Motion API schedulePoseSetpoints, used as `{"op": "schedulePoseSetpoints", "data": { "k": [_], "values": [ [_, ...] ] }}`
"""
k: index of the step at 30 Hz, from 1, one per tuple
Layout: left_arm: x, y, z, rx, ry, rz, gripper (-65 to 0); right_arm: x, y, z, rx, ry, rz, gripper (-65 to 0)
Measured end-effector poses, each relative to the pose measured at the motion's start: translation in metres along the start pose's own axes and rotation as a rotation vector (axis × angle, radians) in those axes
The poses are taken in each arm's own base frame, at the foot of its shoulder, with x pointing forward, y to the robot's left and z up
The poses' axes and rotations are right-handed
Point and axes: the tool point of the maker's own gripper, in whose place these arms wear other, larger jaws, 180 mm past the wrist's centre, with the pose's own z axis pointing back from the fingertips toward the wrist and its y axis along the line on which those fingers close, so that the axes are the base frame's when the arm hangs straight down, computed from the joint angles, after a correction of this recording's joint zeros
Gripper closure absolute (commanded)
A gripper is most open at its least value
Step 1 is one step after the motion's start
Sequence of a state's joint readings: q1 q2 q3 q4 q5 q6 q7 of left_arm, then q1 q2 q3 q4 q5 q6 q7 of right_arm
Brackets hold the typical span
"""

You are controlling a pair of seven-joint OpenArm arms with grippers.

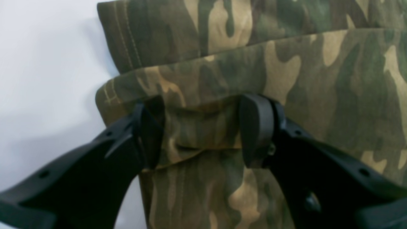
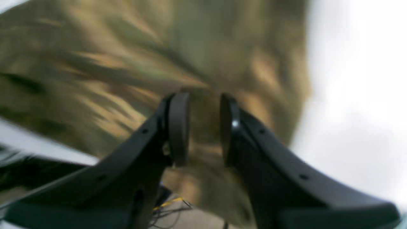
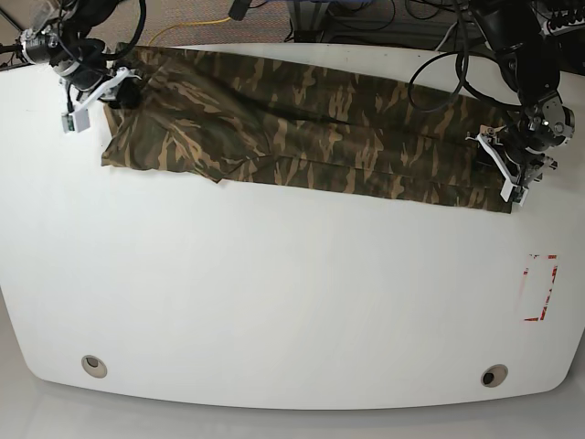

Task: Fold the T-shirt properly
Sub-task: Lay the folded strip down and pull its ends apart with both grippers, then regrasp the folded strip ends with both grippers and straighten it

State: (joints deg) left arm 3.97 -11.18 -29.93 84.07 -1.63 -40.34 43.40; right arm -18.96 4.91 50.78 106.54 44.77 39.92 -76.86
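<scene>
1. Left wrist view: we see the left gripper [image 1: 202,132] with its jaws partly open, a bunched fold of the shirt [image 1: 286,82] sitting between the two pads. Both pads sit around the cloth, but it is not yet gripping that thick fold. The shirt lies in stacked layers with a stitched hem at the upper left, and the white table [image 1: 47,79] shows beside it.

2. Right wrist view: the picture is badly blurred. We see the right gripper [image 2: 199,128] with its jaws partly apart and shirt [image 2: 127,63] cloth showing in the gap. We cannot tell whether the pads actually pinch it.

3. Base view: the shirt [image 3: 302,128] lies on the far half of the table [image 3: 274,302] as a long narrow band. Its long axis runs from the far left corner, slanting slightly nearer toward the right edge. The right gripper [image 3: 117,90] sits at the band's left end, the left gripper [image 3: 508,157] at its right end. A red-and-white mark [image 3: 539,288] lies near the table's right edge.
</scene>
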Motion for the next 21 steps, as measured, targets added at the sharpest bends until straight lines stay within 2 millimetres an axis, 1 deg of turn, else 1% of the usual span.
{"op": "schedulePoseSetpoints", "data": {
  "k": [2,3,5,7,9,10,12,15,18,20,21],
  "values": [
    [0.000,0.000,0.000,0.000,-0.001,0.000,-34.4,-0.002,-0.015,0.010,-0.066,0.004,-0.006,-16.6],
    [0.002,0.000,0.001,0.003,-0.006,-0.003,-34.4,0.002,-0.017,0.014,-0.081,-0.012,-0.001,-16.6],
    [0.007,0.002,0.004,0.020,0.001,-0.020,-34.4,0.012,-0.014,0.021,-0.076,-0.053,0.006,-16.6],
    [0.007,0.006,0.011,0.055,0.036,-0.054,-34.4,0.025,-0.005,0.027,-0.039,-0.115,0.017,-16.6],
    [0.012,0.007,0.015,0.078,0.029,-0.060,-34.4,0.031,0.002,0.026,0.000,-0.141,0.018,-16.6],
    [0.018,0.004,0.018,0.082,0.011,-0.059,-34.4,0.033,0.008,0.026,0.029,-0.152,0.017,-16.6],
    [0.028,-0.002,0.021,0.084,-0.019,-0.067,-34.4,0.037,0.019,0.022,0.074,-0.165,0.023,-16.3],
    [0.048,-0.011,0.028,0.086,-0.083,-0.080,-34.6,0.043,0.044,0.005,0.152,-0.145,0.071,-16.2],
    [0.057,-0.018,0.030,0.081,-0.112,-0.078,-34.6,0.054,0.067,-0.014,0.196,-0.146,0.099,-16.0],
    [0.057,-0.024,0.027,0.072,-0.106,-0.087,-34.6,0.055,0.070,-0.024,0.180,-0.121,0.112,-16.0],
    [0.056,-0.028,0.026,0.064,-0.099,-0.095,-34.4,0.051,0.069,-0.031,0.165,-0.093,0.113,-16.0]
  ]
}}
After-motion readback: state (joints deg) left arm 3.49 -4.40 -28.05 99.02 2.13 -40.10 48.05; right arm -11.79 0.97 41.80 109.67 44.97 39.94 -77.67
